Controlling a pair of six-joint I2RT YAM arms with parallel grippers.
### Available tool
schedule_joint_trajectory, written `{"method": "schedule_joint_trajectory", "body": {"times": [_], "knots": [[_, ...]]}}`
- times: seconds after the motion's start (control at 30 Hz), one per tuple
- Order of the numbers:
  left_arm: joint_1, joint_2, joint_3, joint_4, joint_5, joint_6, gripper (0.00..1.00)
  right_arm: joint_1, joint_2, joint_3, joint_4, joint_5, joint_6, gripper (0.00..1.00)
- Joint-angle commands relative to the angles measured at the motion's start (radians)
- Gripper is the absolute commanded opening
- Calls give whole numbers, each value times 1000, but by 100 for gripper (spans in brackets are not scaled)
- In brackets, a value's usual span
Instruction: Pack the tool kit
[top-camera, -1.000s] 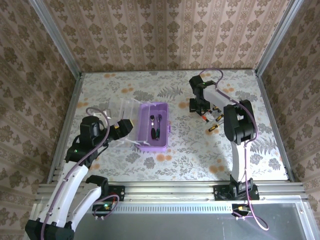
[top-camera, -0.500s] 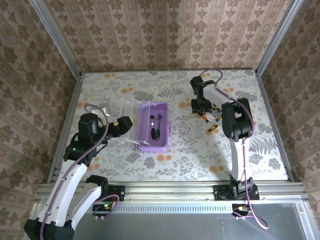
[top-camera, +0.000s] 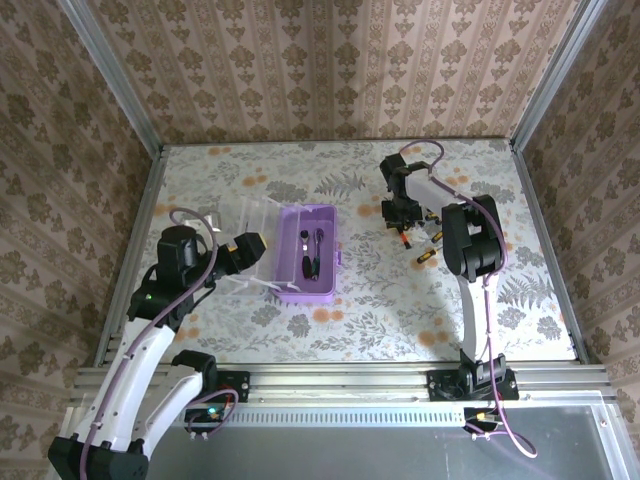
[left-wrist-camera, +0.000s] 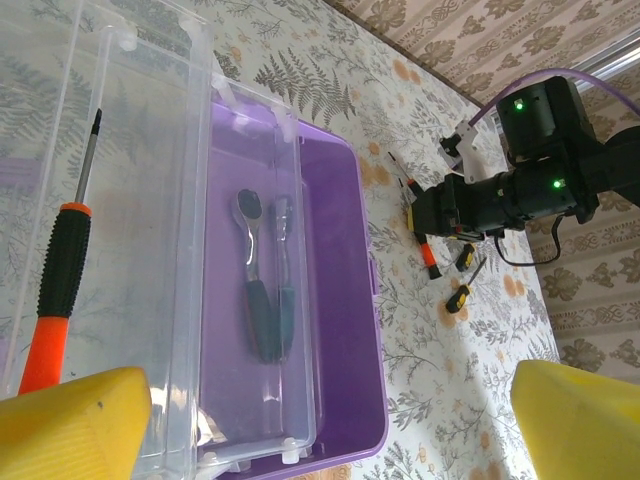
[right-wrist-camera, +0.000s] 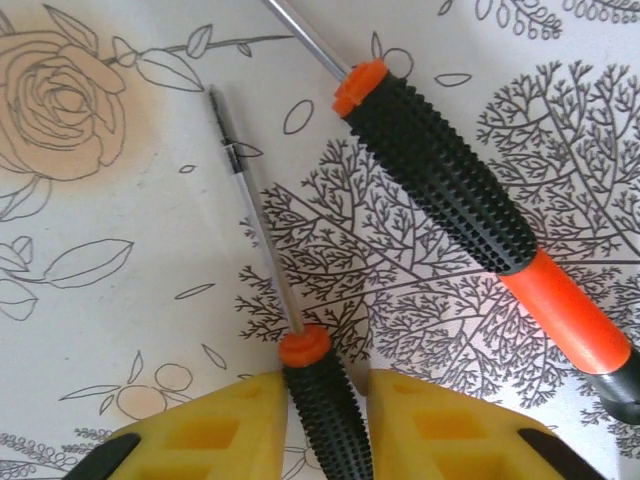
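The purple tool case (top-camera: 322, 283) lies open at table centre, its clear lid (top-camera: 247, 215) folded out to the left. Two dark-handled ratchet tools (left-wrist-camera: 256, 290) rest inside the case (left-wrist-camera: 350, 330). An orange-and-black screwdriver (left-wrist-camera: 58, 290) shows through the lid. My left gripper (left-wrist-camera: 330, 430) hangs open over the case's clear lid, holding nothing. My right gripper (right-wrist-camera: 328, 410) is down on the table at the back right, its yellow fingers closed in on the knurled black handle of a thin screwdriver (right-wrist-camera: 318, 385). A thicker black-and-orange screwdriver (right-wrist-camera: 450, 190) lies just beside it.
Two small yellow-and-black screwdrivers (left-wrist-camera: 462, 292) lie on the floral table right of the case, near the right arm (top-camera: 470, 250). Patterned walls with metal posts close the table on three sides.
The right gripper has shifted slightly toward the near side, down onto the screwdrivers. The left arm has barely moved; the case has not moved.
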Motion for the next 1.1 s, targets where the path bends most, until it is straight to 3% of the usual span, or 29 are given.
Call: {"method": "schedule_joint_trajectory", "body": {"times": [0.0,0.27,0.6,0.77,0.93,1.07], "knots": [[7,-12,29,-16,8,-5,94,-8,1,-14,-8,2,5,24],[7,8,24,15,49,-27,100,-6,-93,-90,66,-28,28,19],[-12,36,-20,134,111,-73,97,6,-270,-262,174,-142,109,17],[-81,117,6,130,99,-48,86,18,-386,-335,219,-224,165,17],[-219,227,56,145,54,2,83,45,-514,-405,275,-300,237,16],[-266,310,68,220,61,-13,78,77,-586,-426,302,-354,271,17]]}}
